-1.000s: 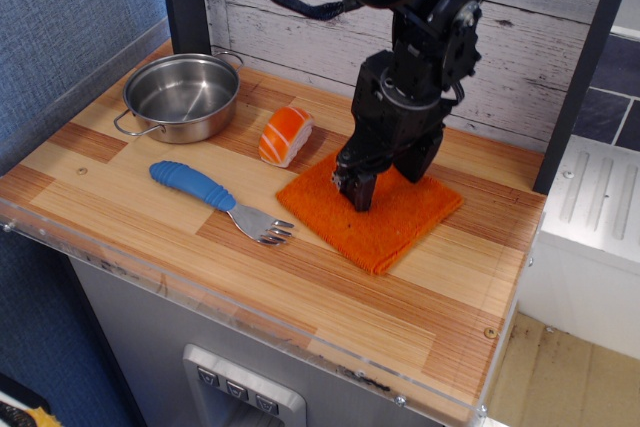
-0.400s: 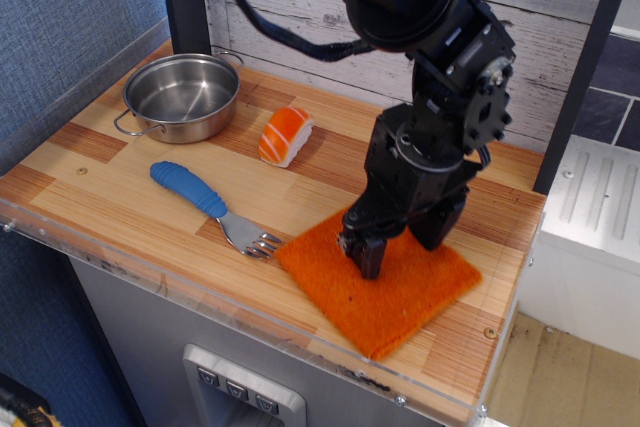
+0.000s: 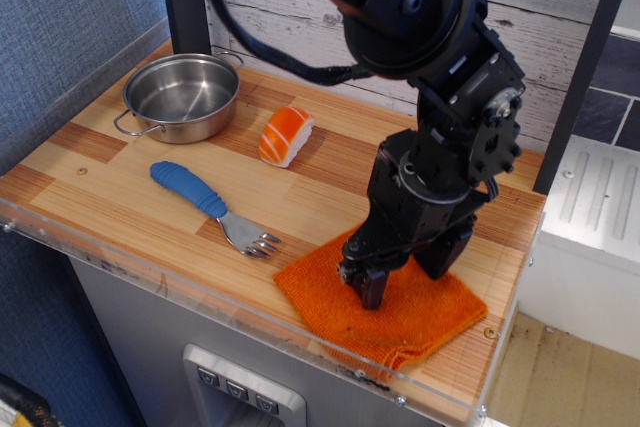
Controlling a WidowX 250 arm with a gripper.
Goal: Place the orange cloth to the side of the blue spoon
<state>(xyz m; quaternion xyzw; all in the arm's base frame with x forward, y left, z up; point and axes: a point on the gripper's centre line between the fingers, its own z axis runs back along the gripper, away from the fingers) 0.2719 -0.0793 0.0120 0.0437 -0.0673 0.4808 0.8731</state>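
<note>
The wooden table (image 3: 120, 197) holds everything. The big black arm (image 3: 430, 67) reaches down over the cloth (image 3: 420, 312). The orange cloth lies at the table's front edge, bunched up there, just right of the spoon (image 3: 205, 202); I cannot tell if they touch. The gripper (image 3: 372, 287) presses down on the cloth, and it is open. The pot (image 3: 185, 97) sits close behind the spoon. The sushi (image 3: 285, 135) sits behind the cloth.

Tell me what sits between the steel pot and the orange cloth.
The orange-and-white sushi piece lies between the steel pot and the orange cloth; otherwise bare wooden tabletop. The single camera view shows this.
</note>
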